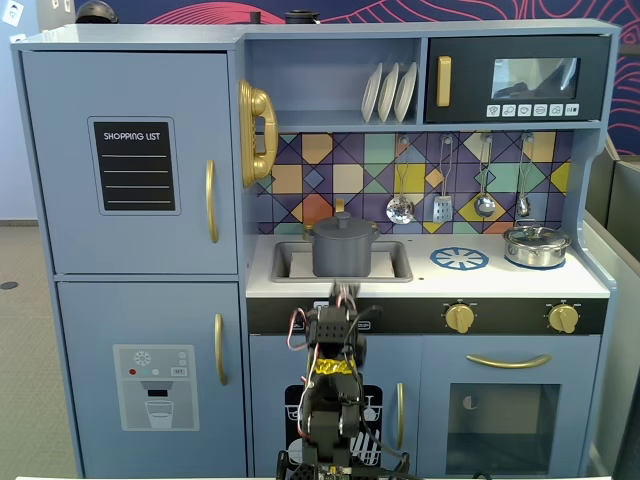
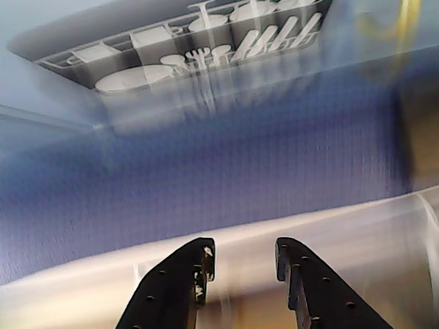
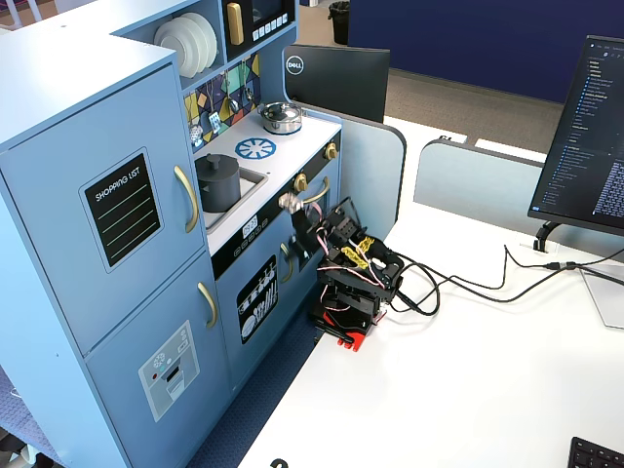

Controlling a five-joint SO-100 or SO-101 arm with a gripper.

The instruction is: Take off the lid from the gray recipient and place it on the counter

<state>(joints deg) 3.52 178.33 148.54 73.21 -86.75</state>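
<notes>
The gray recipient [image 1: 343, 256] stands in the inset sink of the counter [image 1: 500, 283], and the dark-gray lid [image 1: 342, 225] with its knob sits on top of it. Both also show in the other fixed view, the recipient [image 3: 218, 185] under its lid [image 3: 216, 162]. My gripper [image 3: 290, 202] is in front of the kitchen's black control strip, below the counter edge and short of the pot. In the wrist view my gripper [image 2: 243, 250] is open and empty, with the jaws apart. The pot and lid are out of the wrist view.
A shiny silver pot [image 1: 535, 246] sits at the counter's right, beside the blue burner print [image 1: 460, 259]. The wrist view is blurred and shows the dishwasher print [image 2: 199, 41], blue carpet and the white table edge [image 2: 103, 271]. Cables [image 3: 468, 288] and a monitor [image 3: 585, 136] are on the table.
</notes>
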